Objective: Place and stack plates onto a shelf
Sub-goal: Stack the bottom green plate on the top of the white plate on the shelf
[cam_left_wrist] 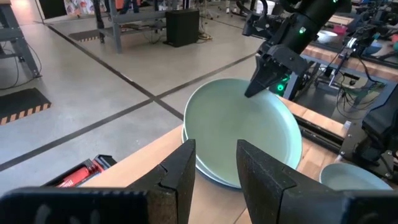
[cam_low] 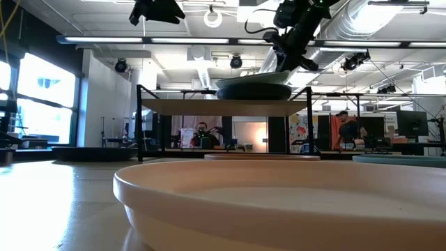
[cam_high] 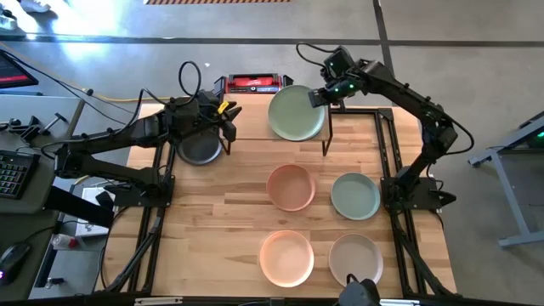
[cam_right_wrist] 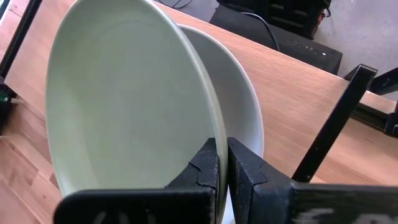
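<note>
Pinched on its rim by the right gripper (cam_right_wrist: 222, 163), a pale green plate (cam_right_wrist: 130, 99) tilts over a white plate (cam_right_wrist: 239, 87) on the shelf (cam_right_wrist: 298, 81). High view: upper centre, bare shelf leftward; left gripper (cam_high: 223, 119) part-open, holding nothing.

The right arm bends from the right edge toward upper centre of the high view, its gripper (cam_high: 316, 96) with 2 fingers pinched together. The left arm stretches from the left edge; its gripper (cam_high: 228, 127), upper left of centre, seems parted, holding nothing.
</note>
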You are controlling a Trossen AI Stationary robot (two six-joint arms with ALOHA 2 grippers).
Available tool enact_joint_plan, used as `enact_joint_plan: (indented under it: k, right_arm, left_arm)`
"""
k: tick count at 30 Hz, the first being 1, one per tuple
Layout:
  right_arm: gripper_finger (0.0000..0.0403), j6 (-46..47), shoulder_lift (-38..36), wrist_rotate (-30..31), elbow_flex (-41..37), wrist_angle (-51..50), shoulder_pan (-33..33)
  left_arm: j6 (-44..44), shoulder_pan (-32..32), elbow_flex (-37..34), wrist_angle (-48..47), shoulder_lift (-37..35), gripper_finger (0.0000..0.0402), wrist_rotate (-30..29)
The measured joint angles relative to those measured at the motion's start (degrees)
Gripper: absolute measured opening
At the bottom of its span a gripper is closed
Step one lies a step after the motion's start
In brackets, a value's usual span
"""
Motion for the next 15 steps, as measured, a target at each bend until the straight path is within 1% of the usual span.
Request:
enact_joint_plan:
  k: [6,9,15]
  right_arm:
    - [0.0,-0.08,0.0,1.18,0.0,0.0,0.02]
    - [0.0,-0.11,0.0,2.78,0.0,-0.45,0.02]
    - [0.0,-0.24,0.0,2.86,0.0,-0.54,0.22]
  left_arm:
    - [0.0,0.0,0.0,0.02,0.0,0.0103,0.0]
    - [0.0,0.0,0.0,0.02,0.0,0.0103,0.0]
    - [0.0,0.0,0.0,0.04,0.0,0.0103,0.0]
